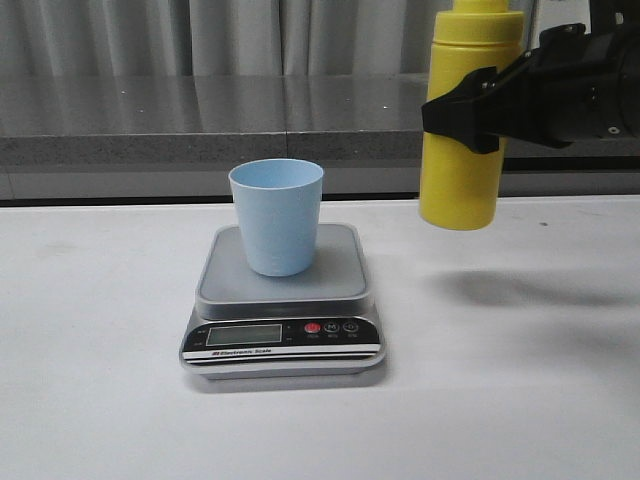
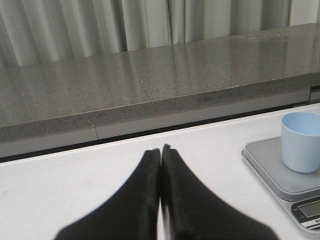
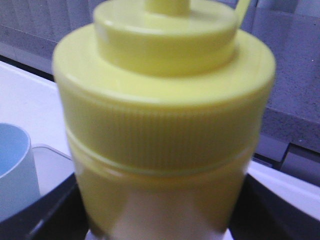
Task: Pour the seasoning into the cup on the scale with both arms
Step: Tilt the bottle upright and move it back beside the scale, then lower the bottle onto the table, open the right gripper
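Observation:
The pale blue cup (image 1: 277,214) stands upright on the grey platform of the scale (image 1: 283,300) in the middle of the table. My right gripper (image 1: 470,108) is shut on the yellow seasoning bottle (image 1: 466,130) and holds it upright in the air, to the right of the cup and above the table. The bottle (image 3: 165,125) fills the right wrist view, with the cup (image 3: 15,170) beside it. My left gripper (image 2: 160,150) is shut and empty over the table, left of the scale (image 2: 280,175) and cup (image 2: 301,141). It is out of the front view.
A grey stone ledge (image 1: 200,125) runs along the back of the white table (image 1: 100,380), with curtains behind it. The bottle's shadow lies on the table to the right of the scale.

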Motion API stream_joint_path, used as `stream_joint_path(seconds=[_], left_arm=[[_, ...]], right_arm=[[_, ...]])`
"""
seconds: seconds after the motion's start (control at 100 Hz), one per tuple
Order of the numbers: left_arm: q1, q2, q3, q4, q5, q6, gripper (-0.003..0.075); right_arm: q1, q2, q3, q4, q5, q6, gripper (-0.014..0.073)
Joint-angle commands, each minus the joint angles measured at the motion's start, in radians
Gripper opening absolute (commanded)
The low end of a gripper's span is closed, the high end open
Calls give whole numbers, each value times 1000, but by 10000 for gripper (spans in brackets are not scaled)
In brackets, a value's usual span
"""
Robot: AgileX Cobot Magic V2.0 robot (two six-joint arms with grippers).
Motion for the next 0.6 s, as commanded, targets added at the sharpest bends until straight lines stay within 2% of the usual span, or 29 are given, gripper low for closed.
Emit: stream_joint_path(seconds=[0.0, 0.23, 0.59], left_arm=[[4, 14, -27, 11, -80, -9, -20], [4, 14, -27, 11, -80, -9, -20], [4, 14, -27, 11, -80, -9, -20]], right_arm=[[-8, -2, -18, 1, -146, -17, 216], [-8, 101, -18, -2, -239, -43, 216], [-8, 175, -18, -25, -244, -86, 216]])
